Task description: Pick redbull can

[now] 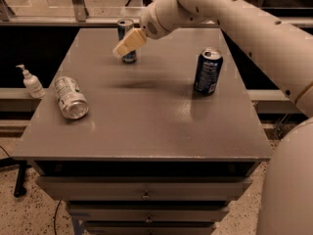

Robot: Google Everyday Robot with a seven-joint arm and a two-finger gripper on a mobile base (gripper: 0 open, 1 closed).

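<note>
your redbull can (124,27) stands upright near the tabletop's (146,126) far edge, at about 12 o'clock. it is well apart from the wider blue can (208,71) at 2 o'clock and the tipped silver can (71,98) at 9. its long axis is vertical, silver top up. the hand (128,43) lies across the can's body, level with its middle, which suits a side grasp. you cannot tell how far it is open, but it holds nothing.

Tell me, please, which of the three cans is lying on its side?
The silver-white can at the left of the table; the slim redbull can behind the tool and the dark blue can stand upright.
</note>
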